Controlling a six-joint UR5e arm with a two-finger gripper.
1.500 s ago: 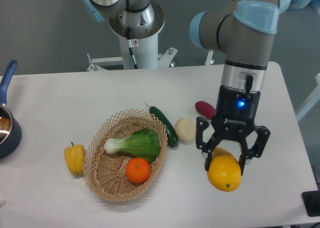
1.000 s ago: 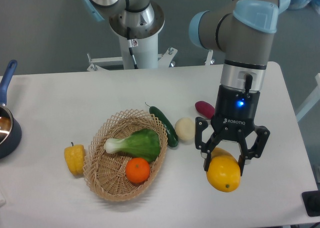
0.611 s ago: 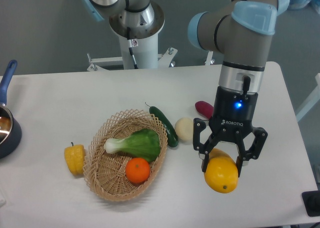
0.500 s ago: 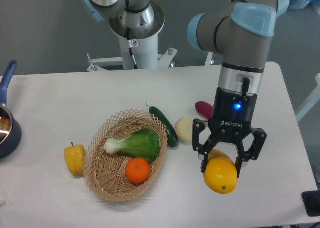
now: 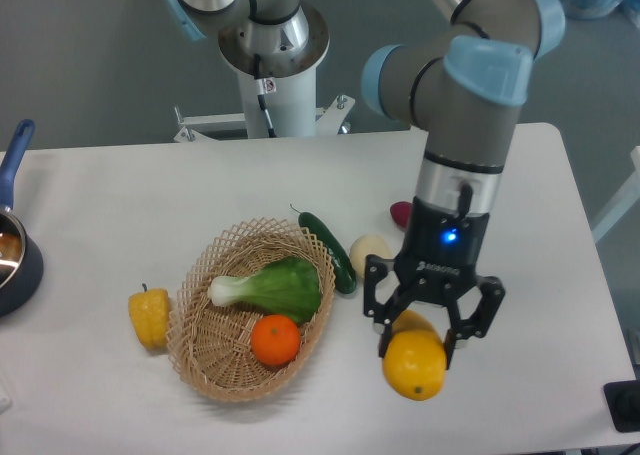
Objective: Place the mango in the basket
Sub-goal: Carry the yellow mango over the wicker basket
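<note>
The mango (image 5: 413,362) is a smooth yellow-orange oval fruit. My gripper (image 5: 417,347) is shut on it and holds it above the table, right of the basket. The basket (image 5: 235,358) is an oval tan wicker one at centre left. It holds a green bok choy (image 5: 270,286) and a round orange (image 5: 274,340). The mango is apart from the basket's right rim.
A yellow bell pepper (image 5: 149,315) lies left of the basket. A dark green cucumber (image 5: 328,251), a pale round vegetable (image 5: 368,254) and a purple one (image 5: 401,214) lie right of the basket. A blue pot (image 5: 14,255) stands at the left edge.
My gripper, with the mango in it, has moved left toward the basket and slightly toward the front. Everything else stays put.
</note>
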